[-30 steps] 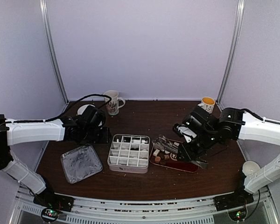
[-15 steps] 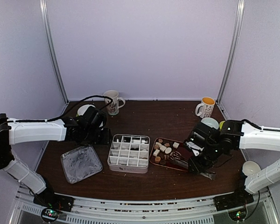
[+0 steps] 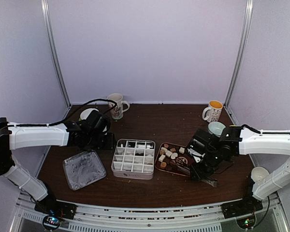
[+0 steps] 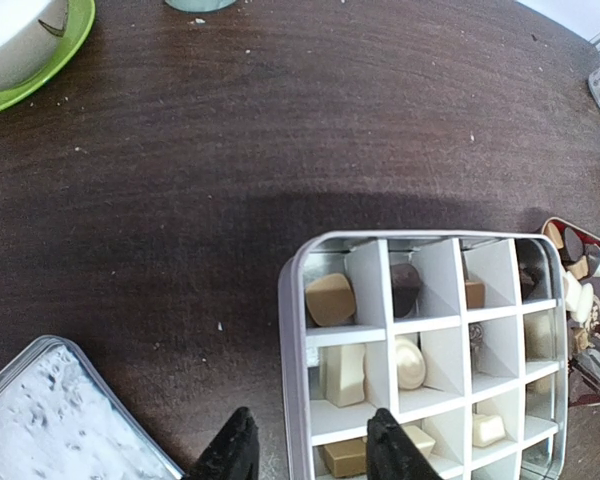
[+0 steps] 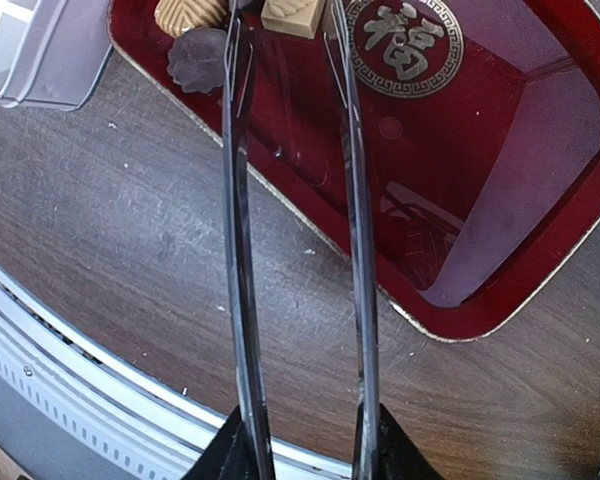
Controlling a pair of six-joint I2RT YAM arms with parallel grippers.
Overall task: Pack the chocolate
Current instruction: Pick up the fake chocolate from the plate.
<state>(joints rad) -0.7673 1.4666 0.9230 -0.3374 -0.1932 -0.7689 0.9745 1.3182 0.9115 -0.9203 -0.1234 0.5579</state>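
Loose chocolate (image 3: pixel 168 154) in white, tan and dark brown lies at the left end of a red tray (image 5: pixel 460 180). More pieces sit in cells of the white divided box (image 3: pixel 134 157) (image 4: pixel 420 340). My right gripper (image 3: pixel 200 170) (image 5: pixel 305 445) is shut on long metal tongs (image 5: pixel 238 250). The tongs point into the tray, and their spread arms pass either side of a tan cube (image 5: pixel 292 15). My left gripper (image 3: pixel 111 142) (image 4: pixel 310 445) stands open astride the box's left wall. One finger is outside the box and one is over the first column.
A silver lid (image 3: pixel 83 169) lies left of the box. Two mugs (image 3: pixel 117 105) (image 3: pixel 214 110) stand at the back. A bowl on a green plate (image 3: pixel 89 114) sits behind my left arm. A pale bowl (image 3: pixel 216 127) and a paper cup (image 3: pixel 259 173) are at the right.
My right arm has drawn back right and toward the near edge with the tongs, uncovering the chocolates in the tray. The left arm has stayed still.
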